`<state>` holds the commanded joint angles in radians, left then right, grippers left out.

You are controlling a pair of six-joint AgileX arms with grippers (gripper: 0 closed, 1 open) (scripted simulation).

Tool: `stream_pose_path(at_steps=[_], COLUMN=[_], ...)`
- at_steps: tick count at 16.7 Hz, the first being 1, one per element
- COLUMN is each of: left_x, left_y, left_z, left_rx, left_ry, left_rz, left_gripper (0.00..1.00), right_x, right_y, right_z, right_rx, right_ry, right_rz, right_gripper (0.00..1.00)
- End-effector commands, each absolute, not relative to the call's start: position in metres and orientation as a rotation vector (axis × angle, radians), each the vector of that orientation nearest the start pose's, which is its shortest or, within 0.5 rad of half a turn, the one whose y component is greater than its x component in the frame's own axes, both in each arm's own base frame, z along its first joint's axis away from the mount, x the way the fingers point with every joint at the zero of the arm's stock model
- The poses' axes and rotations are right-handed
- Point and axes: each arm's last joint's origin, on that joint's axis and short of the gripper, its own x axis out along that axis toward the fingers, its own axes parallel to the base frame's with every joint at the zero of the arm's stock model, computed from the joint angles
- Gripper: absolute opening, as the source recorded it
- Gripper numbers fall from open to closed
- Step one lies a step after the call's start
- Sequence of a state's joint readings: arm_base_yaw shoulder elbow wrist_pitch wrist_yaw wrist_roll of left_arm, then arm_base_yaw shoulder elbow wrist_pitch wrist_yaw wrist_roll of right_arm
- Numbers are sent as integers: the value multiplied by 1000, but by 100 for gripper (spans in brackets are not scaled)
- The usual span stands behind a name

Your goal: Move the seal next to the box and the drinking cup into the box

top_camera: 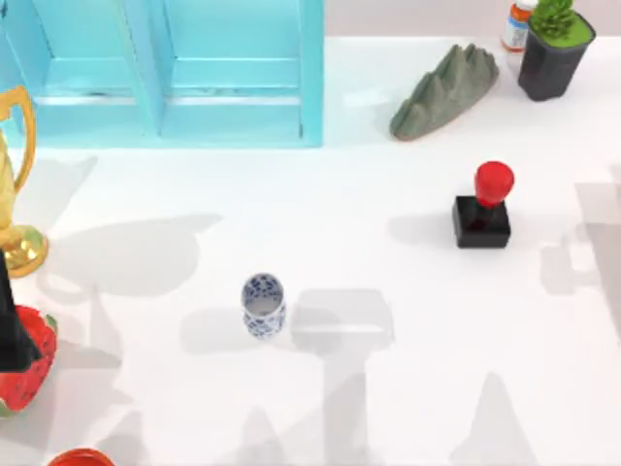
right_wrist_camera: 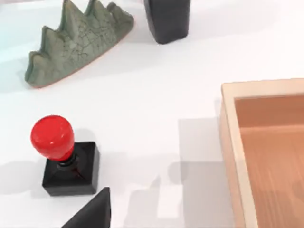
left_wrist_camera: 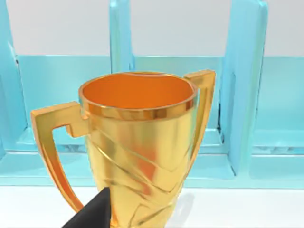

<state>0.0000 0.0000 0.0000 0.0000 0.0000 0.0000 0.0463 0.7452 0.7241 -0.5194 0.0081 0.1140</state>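
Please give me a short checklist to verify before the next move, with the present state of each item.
1. Seal upright on the table, right half of the top view: ok.
2. Drinking cup upright, nothing touching it: ok.
3. Wooden box open with bare floor where visible: ok.
4. Seal next to the box: not ok, a gap of bare table separates them in the right wrist view.
5. Cup inside the box: not ok.
6. Left and right end effector open or shut: cannot tell.

The top view looks down on the table (top_camera: 388,388) at a slant. The left wrist view faces the gold trophy (left_wrist_camera: 142,142) closely, the blue shelf (left_wrist_camera: 247,109) behind it. The right wrist view looks down near the seal (right_wrist_camera: 69,156), which the top view shares (top_camera: 483,209).
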Motion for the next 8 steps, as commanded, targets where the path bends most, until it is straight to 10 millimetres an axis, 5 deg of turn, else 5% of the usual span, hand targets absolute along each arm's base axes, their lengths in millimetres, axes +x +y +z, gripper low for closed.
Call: stream_pose_path(at_steps=[4, 8], left_x=[106, 106], left_y=[-1, -1], left_z=[160, 160], left_rx=[0, 0], left_ry=[0, 0], left_rz=[0, 0], left_gripper=[100, 100], right_x=[230, 308], right_y=[22, 52], right_z=[319, 322], right_rx=[117, 112], right_ry=[817, 1091], right_rz=[9, 12], right_gripper=[100, 100])
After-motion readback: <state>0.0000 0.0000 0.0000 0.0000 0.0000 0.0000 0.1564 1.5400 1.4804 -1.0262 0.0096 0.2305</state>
